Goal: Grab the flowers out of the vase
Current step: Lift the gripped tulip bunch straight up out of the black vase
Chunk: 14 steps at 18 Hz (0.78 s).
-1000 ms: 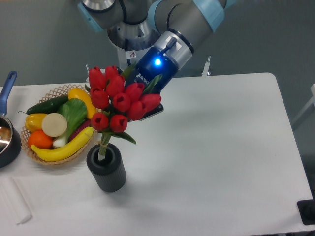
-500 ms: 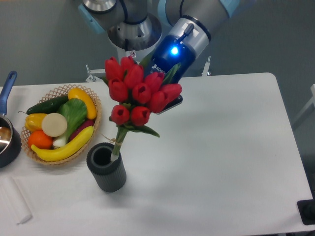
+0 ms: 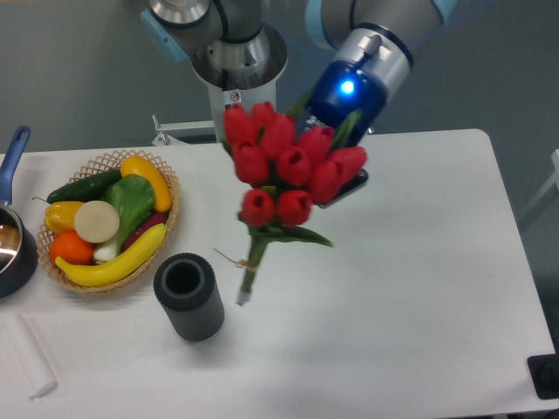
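White table (image 3: 419,262) below you: the flowers (image 3: 288,170) hang clear of the vase (image 3: 189,295), stems just right of its mouth. Your gripper (image 3: 336,170) appears clamped on them, though blooms hide the fingers. The lift looks done; next, carry them steadily away.

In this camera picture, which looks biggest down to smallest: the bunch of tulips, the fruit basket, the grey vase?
1. Fruit basket and tulips: they look about alike. The tulips are lifted nearer the camera, so I won't rank them.
2. Grey vase: clearly smallest.
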Each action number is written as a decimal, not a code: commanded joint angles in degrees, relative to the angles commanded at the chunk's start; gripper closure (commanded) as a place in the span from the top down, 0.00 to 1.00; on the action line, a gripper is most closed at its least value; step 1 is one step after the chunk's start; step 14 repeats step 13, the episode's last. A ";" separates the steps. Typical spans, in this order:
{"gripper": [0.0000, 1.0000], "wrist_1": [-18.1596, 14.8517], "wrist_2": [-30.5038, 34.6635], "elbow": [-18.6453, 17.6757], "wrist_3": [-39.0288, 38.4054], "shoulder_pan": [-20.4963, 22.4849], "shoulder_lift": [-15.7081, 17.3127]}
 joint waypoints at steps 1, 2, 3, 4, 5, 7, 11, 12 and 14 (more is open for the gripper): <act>0.39 0.09 -0.17 0.00 0.18 1.06 0.00; 0.39 0.17 -0.26 0.00 0.27 1.59 0.00; 0.39 0.26 -0.26 0.00 0.44 1.77 -0.09; 0.39 0.26 -0.26 0.00 0.44 2.20 0.00; 0.39 0.26 -0.35 0.00 0.44 2.47 0.00; 0.39 0.26 -0.35 -0.53 0.44 2.47 0.00; 0.39 0.35 -0.35 -0.88 0.44 2.56 0.00; 0.39 0.35 -0.35 -0.97 0.36 2.56 0.00; 0.39 0.35 -0.35 -0.97 0.36 2.56 0.00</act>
